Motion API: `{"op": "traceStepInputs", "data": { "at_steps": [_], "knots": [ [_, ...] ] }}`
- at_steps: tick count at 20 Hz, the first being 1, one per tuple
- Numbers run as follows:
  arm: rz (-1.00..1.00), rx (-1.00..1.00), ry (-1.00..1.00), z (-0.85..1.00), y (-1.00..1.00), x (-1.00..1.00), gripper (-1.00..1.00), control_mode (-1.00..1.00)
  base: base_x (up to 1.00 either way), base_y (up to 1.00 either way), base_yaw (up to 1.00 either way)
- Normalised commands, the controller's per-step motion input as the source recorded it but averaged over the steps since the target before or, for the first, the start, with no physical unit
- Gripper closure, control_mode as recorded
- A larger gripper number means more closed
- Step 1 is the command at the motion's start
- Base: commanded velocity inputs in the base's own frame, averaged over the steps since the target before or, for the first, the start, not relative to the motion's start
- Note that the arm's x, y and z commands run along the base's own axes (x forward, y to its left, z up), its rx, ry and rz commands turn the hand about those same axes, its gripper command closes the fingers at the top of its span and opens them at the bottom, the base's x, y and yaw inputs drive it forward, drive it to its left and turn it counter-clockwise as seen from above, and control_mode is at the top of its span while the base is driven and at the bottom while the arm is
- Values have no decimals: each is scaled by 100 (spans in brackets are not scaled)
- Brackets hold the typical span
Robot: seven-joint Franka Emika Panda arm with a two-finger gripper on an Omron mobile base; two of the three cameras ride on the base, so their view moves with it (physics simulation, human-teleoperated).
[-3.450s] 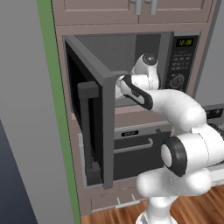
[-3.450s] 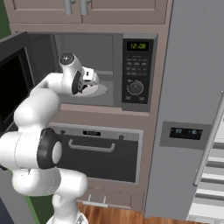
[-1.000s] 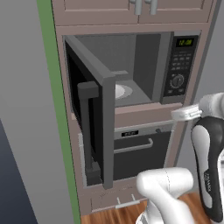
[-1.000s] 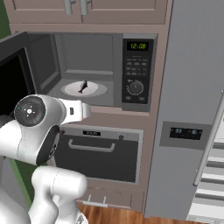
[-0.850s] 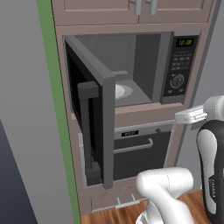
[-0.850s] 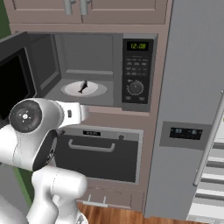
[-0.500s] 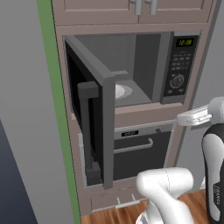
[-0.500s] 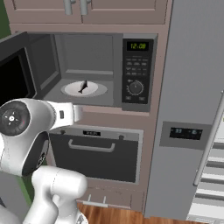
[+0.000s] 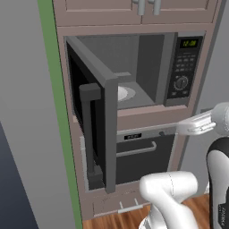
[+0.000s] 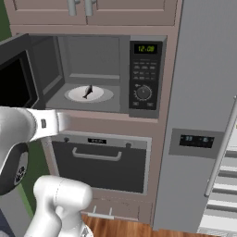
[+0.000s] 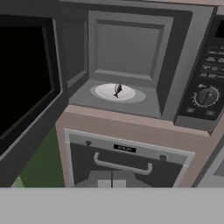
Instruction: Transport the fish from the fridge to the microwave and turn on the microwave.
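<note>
Open microwave (image 10: 97,104) cavity, white plate on a grey turntable (image 10: 99,96) on its floor, fish (image 10: 87,91) at the turntable's middle.

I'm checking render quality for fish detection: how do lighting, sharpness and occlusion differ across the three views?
Right base view: even flat light, fish small but crisp on the white plate. Hand view: softer, blurrier, fish dark but clearly fish-shaped. Left base view: the open microwave door hides the fish; no glare anywhere.

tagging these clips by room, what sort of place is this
A kitchen, a rendered one by the look of it. A built-in microwave stands open with a fish on a white plate, an oven sits just below, and a grey fridge stands to the right.
</note>
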Motion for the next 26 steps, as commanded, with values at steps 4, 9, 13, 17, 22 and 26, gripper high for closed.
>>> {"op": "traceStepInputs", "data": {
  "at_steps": [4,9,13,17,22,26],
  "knots": [
    [0,0,-2,0,32,-30,100,-100,0,0,0],
    [0,0,0,0,30,-24,100,-100,0,0,0],
    [0,0,0,0,28,-22,100,-100,0,0,0],
    [0,0,0,0,23,-15,100,-100,0,0,0],
    [0,0,0,0,17,-11,100,-100,0,0,0],
    [0,0,0,0,20,-11,100,-100,0,0,0]
  ]
}}
